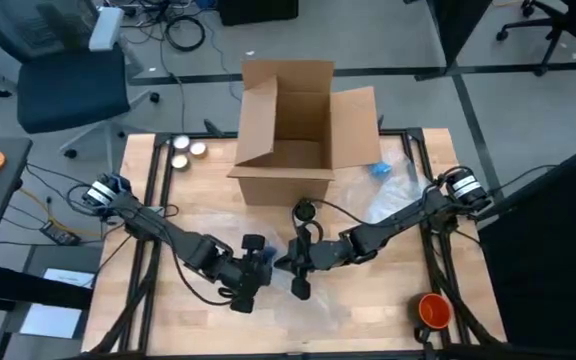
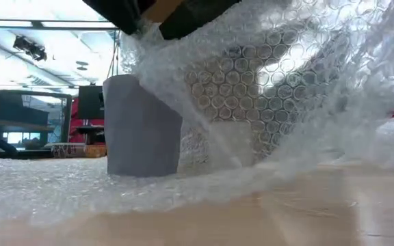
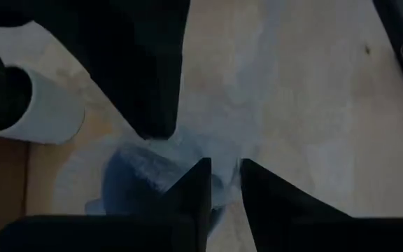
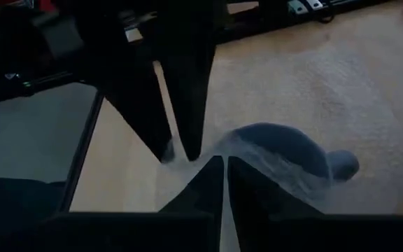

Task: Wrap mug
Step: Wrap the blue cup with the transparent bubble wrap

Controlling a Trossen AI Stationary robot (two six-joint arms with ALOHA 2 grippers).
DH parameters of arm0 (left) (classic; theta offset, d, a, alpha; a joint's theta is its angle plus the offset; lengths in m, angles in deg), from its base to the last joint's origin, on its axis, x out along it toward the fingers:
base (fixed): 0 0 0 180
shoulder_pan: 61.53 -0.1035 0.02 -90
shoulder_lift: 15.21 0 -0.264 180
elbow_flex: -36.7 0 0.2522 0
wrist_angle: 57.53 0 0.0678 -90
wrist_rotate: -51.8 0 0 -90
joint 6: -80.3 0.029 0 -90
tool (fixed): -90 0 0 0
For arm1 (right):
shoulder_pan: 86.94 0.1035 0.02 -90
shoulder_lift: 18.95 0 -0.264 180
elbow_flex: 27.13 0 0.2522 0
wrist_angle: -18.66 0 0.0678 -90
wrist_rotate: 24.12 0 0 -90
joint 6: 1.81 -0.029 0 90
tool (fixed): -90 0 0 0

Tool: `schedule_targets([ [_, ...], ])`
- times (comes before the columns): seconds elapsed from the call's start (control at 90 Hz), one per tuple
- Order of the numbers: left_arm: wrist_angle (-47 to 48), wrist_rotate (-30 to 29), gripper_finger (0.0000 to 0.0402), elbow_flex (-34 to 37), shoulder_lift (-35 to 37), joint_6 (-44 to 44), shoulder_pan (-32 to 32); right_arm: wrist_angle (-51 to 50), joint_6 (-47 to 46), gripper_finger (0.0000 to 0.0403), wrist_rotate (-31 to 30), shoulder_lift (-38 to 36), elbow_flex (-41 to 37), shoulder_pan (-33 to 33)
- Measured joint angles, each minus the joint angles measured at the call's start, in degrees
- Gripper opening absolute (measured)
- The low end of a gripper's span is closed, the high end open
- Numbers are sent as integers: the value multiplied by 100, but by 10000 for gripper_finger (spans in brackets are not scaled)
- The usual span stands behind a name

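A blue-grey mug [image 2: 142,126] stands upright on the table with a sheet of clear bubble wrap [image 2: 265,82] drawn up over it. Through the wrap it shows in the left wrist view [image 3: 135,178] and the right wrist view [image 4: 278,147], its handle [image 4: 343,164] sticking out sideways. My left gripper [image 1: 261,268] and right gripper [image 1: 295,270] meet tip to tip at the table's middle, just on the near side of the mug [image 1: 253,243]. Only the right is shut on the wrap. My left gripper [image 3: 224,185] is a little open at the bubble wrap [image 3: 222,164], beside the mug, coming slanting down from the table's left. The wrap rises from the table over the mug. My right gripper [image 4: 225,175] pinches the wrap's bunched part [image 4: 215,150] between its fingers, slanting down from the table's right. The sheet runs from there over the mug and lies on the table around it.
An open cardboard box [image 1: 288,130] stands at the far middle. A white pot with a dark plant in it stands between box and grippers. An orange object [image 1: 434,310] lies near right, two round pieces [image 1: 183,148] far left, and more wrap [image 1: 398,190] at the right.
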Motion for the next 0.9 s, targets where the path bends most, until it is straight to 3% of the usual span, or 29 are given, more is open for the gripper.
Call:
schedule_targets([
  [0.367, 767, -37, 63, -67, -6, -157, 0, 2, 47, 0, 0, 0, 0, 0],
  [0.656, 617, -190, 60, -101, -47, -286, -5, 4, 107, 0, 0, -2, 0, 14],
  [0.9, 804, -256, 5, -76, -61, -189, -7, -4, 652, 0, 5, -227, 0, 313],
])
